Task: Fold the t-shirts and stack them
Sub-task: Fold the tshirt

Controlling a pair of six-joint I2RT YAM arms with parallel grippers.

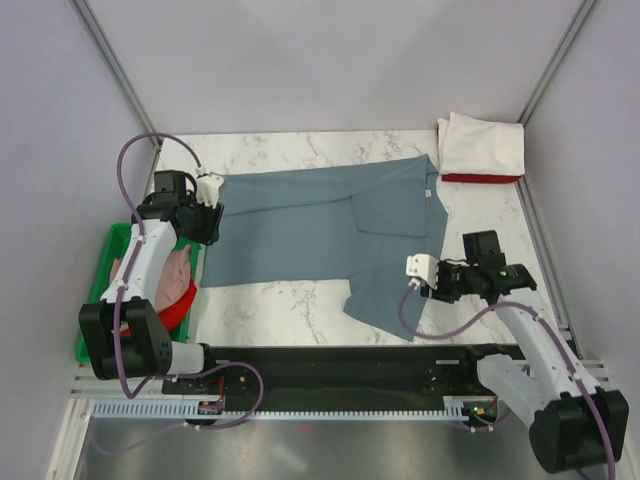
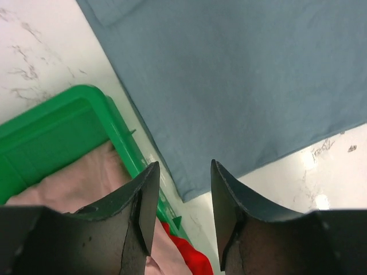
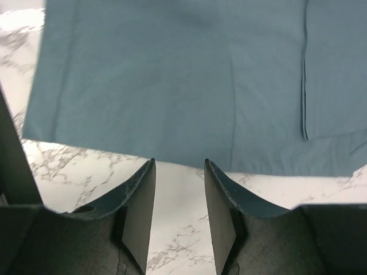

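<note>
1. Two t-shirts, a pale pink t-shirt (image 1: pixel 178 270) and a red t-shirt (image 1: pixel 181 308), lie bunched in the green tray (image 1: pixel 112 240) at the left edge of the tabletop (image 1: pixel 290 300). They are probably waiting their turn.
2. The left gripper (image 2: pixel 183 172) hovers over the left end of the blue-grey t-shirt (image 1: pixel 300 235), beside the tray's rim. Its jaws are spread and hold nothing, and it looks placed to take that hem corner for a fold.
3. The blue-grey t-shirt lies flat across the middle of the tabletop. One part is lapped over the body, so folding seems partly done.
4. The right gripper (image 3: pixel 179 169) hangs over bare marble just off the shirt's right edge. Its jaws are apart and empty, likely lined up to pinch that edge.
5. At the far right corner, a folded white t-shirt (image 1: pixel 482 148) rests on a folded red shirt (image 1: pixel 480 179). This looks like the stack the blue-grey one should join.
</note>
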